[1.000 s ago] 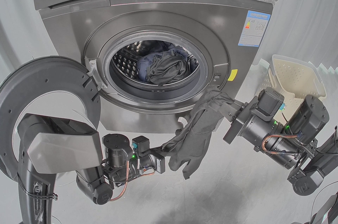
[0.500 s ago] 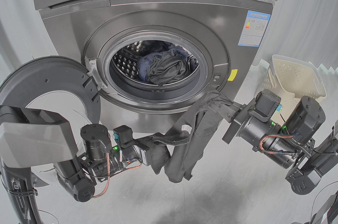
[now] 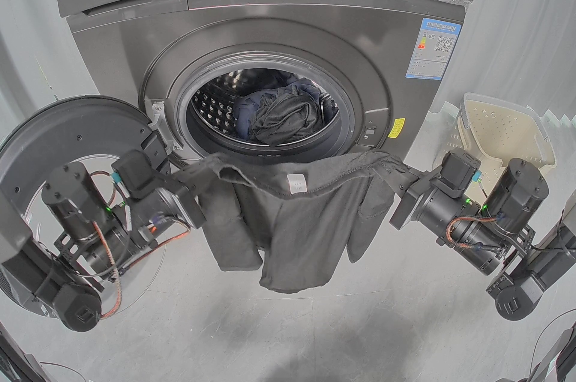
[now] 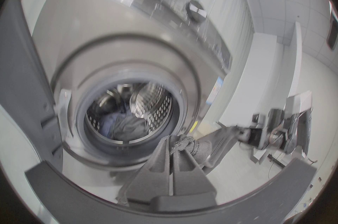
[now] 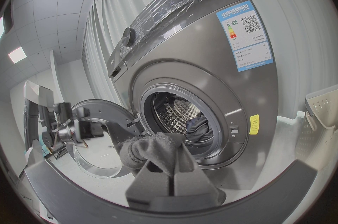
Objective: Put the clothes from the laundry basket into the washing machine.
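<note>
The left gripper (image 3: 193,178) and the right gripper (image 3: 397,176) each clamp one bunched end of the dark grey cloth garment (image 3: 294,215). Its top edge is stretched between them while the rest hangs free above the floor, probably so it feeds in without snagging. It hangs just before the lower rim of the grey front-loading washing machine (image 3: 264,35), whose round door (image 3: 72,125) is swung aside to the left. Dark crumpled clothes (image 3: 282,116) lie in the drum. The cream perforated plastic laundry basket (image 3: 504,131) sits by the machine's right front corner.
</note>
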